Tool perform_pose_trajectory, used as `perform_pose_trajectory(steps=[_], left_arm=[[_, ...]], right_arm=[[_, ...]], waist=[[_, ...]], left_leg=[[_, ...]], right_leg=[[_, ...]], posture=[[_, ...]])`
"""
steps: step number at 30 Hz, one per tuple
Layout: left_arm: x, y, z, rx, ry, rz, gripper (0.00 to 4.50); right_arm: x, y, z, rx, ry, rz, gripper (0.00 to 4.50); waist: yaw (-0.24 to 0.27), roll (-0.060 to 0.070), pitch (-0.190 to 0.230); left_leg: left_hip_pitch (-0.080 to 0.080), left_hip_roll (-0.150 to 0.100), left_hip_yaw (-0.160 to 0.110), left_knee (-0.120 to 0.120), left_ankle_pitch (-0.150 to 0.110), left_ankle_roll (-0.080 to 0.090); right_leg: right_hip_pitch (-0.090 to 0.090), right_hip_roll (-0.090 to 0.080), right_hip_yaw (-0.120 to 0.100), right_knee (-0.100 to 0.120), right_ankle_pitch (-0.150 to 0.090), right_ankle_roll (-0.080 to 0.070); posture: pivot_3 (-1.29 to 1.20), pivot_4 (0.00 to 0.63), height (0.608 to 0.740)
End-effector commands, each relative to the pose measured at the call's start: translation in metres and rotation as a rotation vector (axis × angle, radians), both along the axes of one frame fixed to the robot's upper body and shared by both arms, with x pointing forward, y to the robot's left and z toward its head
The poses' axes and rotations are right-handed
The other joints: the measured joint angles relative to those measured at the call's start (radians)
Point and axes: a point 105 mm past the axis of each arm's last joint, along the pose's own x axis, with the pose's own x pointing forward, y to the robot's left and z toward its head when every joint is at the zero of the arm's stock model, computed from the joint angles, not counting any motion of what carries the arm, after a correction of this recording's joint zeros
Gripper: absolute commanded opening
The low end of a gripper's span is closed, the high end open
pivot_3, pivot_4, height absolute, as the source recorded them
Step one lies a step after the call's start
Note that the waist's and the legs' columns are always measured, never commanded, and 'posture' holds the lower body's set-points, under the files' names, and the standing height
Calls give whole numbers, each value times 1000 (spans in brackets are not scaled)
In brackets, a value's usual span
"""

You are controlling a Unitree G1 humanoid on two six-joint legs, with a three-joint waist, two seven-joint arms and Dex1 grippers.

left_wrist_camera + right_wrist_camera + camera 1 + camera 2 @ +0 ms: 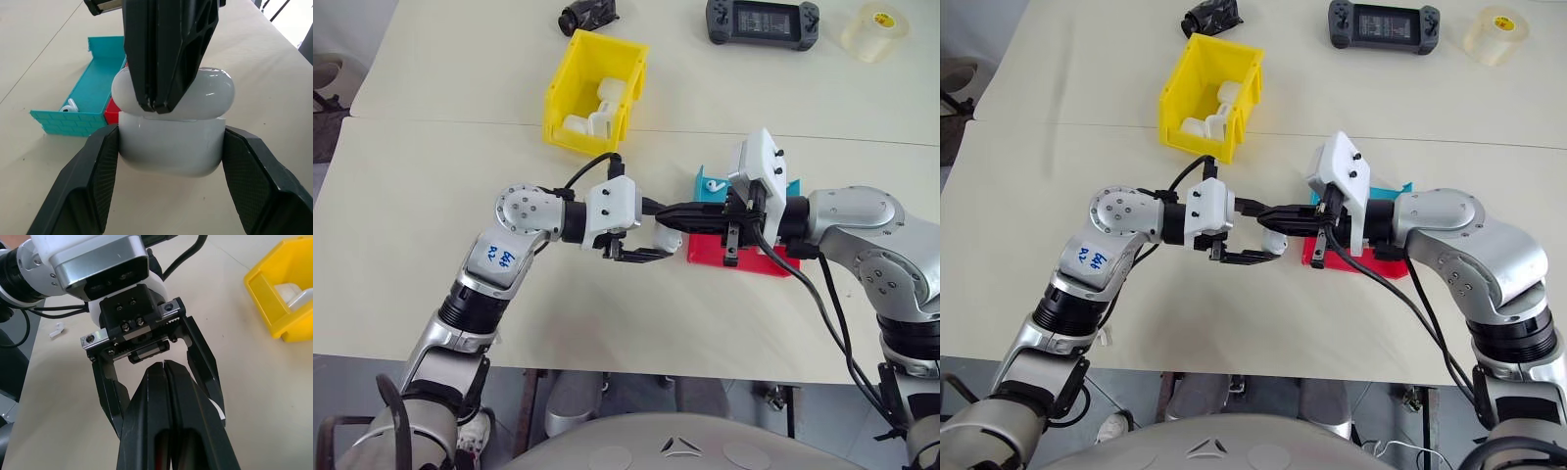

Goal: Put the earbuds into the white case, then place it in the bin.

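The left gripper (pixel 166 186) pinches the white case (pixel 171 147) by its sides, light and slippery-looking, while the right gripper's (pixel 157 104) pressed-together jaws touch its lid seam.

a pale cream table (pixel 431 284) is filling most of the scene, and a second one (pixel 460 59) is butting against its far edge along a thin seam. grey floor (pixel 636 392) is showing beyond the near edge, and even light is falling across both tabletops.
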Motion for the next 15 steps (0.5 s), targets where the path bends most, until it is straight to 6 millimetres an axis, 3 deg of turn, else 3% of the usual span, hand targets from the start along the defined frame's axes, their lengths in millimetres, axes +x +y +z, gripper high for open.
perform_pose_trajectory(steps=[1,6,10,11,13,15], left_arm=[[-7,5,28,-113,-67,-2,2784],[-5,21,33,-183,-39,76,2784],[-1,44,45,-348,-34,214,2784],[2,54,48,-397,-39,280,2784],[5,71,49,-445,-34,381,2784],[7,89,49,-492,-48,478,2784]], right_arm=[[5,-25,-14,-40,-7,-59,48],[8,-47,-12,14,-59,-123,48],[5,-63,11,156,-215,-205,48],[-2,-67,6,144,-188,-200,208],[-4,-74,3,80,-324,-240,640],[-5,-80,6,124,-380,-298,1340]], waist=[[2,-1,0],[-1,-1,1],[-3,-1,1],[-1,-1,1],[-1,-2,1],[-1,-2,1]], left_leg=[[0,0,0,0,0,0],[0,1,1,1,0,0],[1,2,1,1,0,-1],[1,2,1,1,0,-1],[1,2,0,0,0,-1],[1,2,1,0,0,-1]], right_leg=[[0,0,0,0,0,0],[0,-1,1,0,0,0],[0,0,1,0,0,0],[0,0,1,0,0,0],[0,0,1,1,0,0],[0,0,1,1,0,0]], posture=[[0,150,740],[0,150,740],[0,150,740],[0,150,740],[0,150,740],[0,150,740]])
